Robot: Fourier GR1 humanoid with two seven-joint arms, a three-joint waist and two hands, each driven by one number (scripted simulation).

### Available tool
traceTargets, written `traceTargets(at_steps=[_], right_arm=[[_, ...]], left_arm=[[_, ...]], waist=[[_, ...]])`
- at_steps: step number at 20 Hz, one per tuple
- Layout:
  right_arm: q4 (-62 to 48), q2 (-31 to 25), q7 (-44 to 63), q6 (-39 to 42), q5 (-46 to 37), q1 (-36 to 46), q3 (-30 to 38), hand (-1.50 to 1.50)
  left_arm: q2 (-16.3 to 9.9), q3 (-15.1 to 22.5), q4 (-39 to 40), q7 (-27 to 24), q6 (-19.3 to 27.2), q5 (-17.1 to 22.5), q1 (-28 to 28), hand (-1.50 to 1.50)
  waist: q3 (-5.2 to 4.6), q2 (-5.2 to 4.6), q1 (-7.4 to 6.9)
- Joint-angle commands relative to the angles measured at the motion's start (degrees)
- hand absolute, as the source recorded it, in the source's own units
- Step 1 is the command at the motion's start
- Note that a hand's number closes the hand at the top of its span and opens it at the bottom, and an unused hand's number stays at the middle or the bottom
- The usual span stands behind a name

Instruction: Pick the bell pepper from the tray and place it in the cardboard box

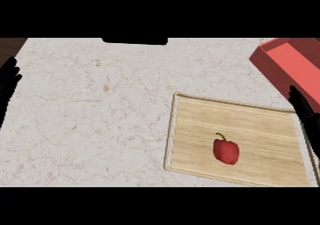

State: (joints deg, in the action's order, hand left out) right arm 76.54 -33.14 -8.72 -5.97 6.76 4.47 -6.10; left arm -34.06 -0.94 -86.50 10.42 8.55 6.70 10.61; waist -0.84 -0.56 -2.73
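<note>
The left hand showed at the left edge of the view, its black fingers straight and pointing up, holding nothing. The right hand showed at the right edge, also open, with its fingers stretched upward and a short part of the grey forearm visible below it near the lower corner.

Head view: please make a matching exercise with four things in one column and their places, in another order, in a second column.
1. bell pepper
2. cardboard box
3. left hand
4. right hand

a. view's left edge
b. on the wooden tray
c. upper right corner
d. over the tray's right edge

Pairs: 1-b, 2-c, 3-a, 4-d
</note>
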Motion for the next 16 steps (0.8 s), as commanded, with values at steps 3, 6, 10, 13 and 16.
traceTargets(at_steps=[3, 6, 10, 13, 16], right_arm=[[10.0, 3.6, 1.2, -10.6, 4.1, -3.7, 8.3, 1.50], [12.7, 5.6, -1.9, -17.2, 9.2, -4.7, 18.4, 1.50], [14.8, 7.5, -1.3, -29.4, -3.3, -17.0, 15.0, -1.50], [25.6, 7.6, -3.0, -33.6, -11.8, -22.8, 10.8, -1.50], [37.6, 2.0, 2.7, -29.7, -16.0, -30.8, 8.3, -1.50]], left_arm=[[6.6, -2.0, -1.9, -1.3, 2.5, 4.6, -4.0, 0.00], [12.1, -2.3, -2.5, -1.9, 3.7, 8.6, -4.5, 0.00], [16.7, 0.3, -4.5, -1.9, 4.0, 10.1, -5.2, 0.00], [18.1, 1.7, -6.1, -3.0, 3.8, 9.5, -5.8, 0.00], [18.6, 3.6, -8.3, -0.1, 5.0, 8.3, -5.8, 0.00]], waist=[[0.61, 1.78, 4.65], [0.52, 2.89, 8.50], [0.65, 1.53, 6.76], [0.70, 1.02, 4.53], [0.65, 1.09, 4.55]])
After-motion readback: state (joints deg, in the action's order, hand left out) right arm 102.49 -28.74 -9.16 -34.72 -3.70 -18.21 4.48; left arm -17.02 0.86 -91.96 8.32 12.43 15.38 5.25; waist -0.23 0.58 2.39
